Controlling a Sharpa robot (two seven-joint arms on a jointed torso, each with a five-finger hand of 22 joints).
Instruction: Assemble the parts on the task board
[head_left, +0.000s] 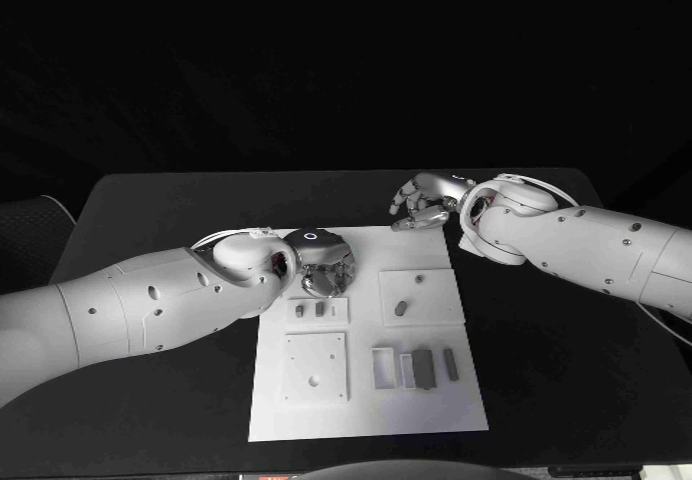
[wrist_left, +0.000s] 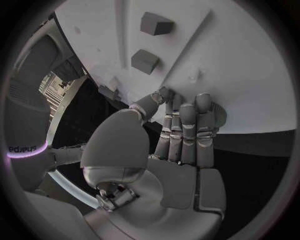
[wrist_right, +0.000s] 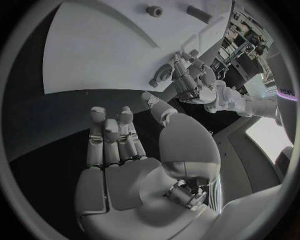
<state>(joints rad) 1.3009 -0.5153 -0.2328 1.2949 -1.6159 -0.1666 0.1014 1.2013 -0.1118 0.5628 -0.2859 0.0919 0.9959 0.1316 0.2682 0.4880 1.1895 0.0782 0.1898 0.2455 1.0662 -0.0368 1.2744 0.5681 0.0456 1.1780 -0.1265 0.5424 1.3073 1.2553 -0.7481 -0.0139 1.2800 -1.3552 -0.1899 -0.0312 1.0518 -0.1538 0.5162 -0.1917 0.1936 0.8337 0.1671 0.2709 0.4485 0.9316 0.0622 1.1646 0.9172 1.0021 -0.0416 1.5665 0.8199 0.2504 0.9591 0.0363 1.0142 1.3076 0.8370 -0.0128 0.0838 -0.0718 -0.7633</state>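
Two hands work a white board mid-table: left hand, fingers curled and empty, rests at its far edge near small parts; right hand hovers open beyond. Next: picking a part

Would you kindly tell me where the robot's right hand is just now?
In the head view the right hand hovers open over the black table, just beyond the far right corner of the task board, holding nothing.

We see the white rectangular task board at the black table's centre. The left silver hand rests at its eleven o'clock edge, the right silver hand beyond its one o'clock corner; small grey parts lie towards four.
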